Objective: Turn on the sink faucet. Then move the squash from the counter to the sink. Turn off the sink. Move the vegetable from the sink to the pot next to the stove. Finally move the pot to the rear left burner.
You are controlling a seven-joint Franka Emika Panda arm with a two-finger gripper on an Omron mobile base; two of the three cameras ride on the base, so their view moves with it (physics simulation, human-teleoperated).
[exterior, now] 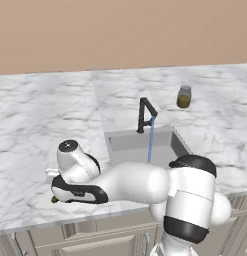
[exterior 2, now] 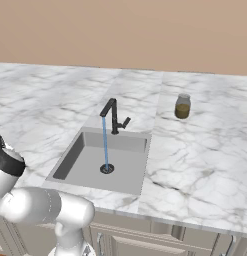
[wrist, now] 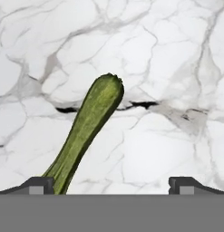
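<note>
The squash [wrist: 88, 131], slender and dark green with lighter streaks, lies on the white marble counter [wrist: 168, 68] right below my gripper [wrist: 111, 183]. The gripper is open. The squash's thin end sits just inside the left fingertip [wrist: 38, 183], and nothing is near the right one. In the left base view my arm bends low over the counter left of the sink [exterior: 130, 142], and a bit of the squash [exterior: 54, 199] peeks out by the hand. The black sink faucet [exterior: 145, 114] [exterior 2: 114, 116] is running a thin blue stream into the grey sink [exterior 2: 125, 172]. The pot and stove are out of view.
A small glass jar [exterior: 184, 97] [exterior 2: 182, 106] with olive-yellow contents stands on the counter [exterior 2: 195, 160] right of the faucet. A tan wall backs the counter, and beige cabinet fronts [exterior: 95, 245] run below its front edge.
</note>
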